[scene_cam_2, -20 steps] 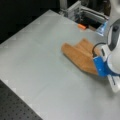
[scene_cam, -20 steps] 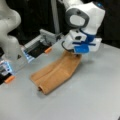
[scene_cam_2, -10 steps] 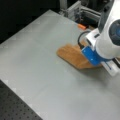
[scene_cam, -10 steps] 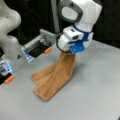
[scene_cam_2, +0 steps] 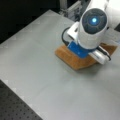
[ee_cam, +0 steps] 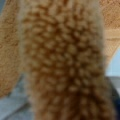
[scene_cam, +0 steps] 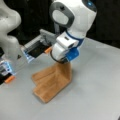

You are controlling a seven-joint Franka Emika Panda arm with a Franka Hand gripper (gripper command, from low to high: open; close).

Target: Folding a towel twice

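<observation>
The gripper, fingertips hidden, lifts one edge of the towel clamped off the table.

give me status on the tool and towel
Tool shut on towel, one edge lifted off the table. Rest of towel lying flat. Terry loops fill the wrist view. Nothing blocking.

The gripper's fingertips hide behind lifted towel; at twelve o'clock, terry loops blur across the wrist view.
</observation>
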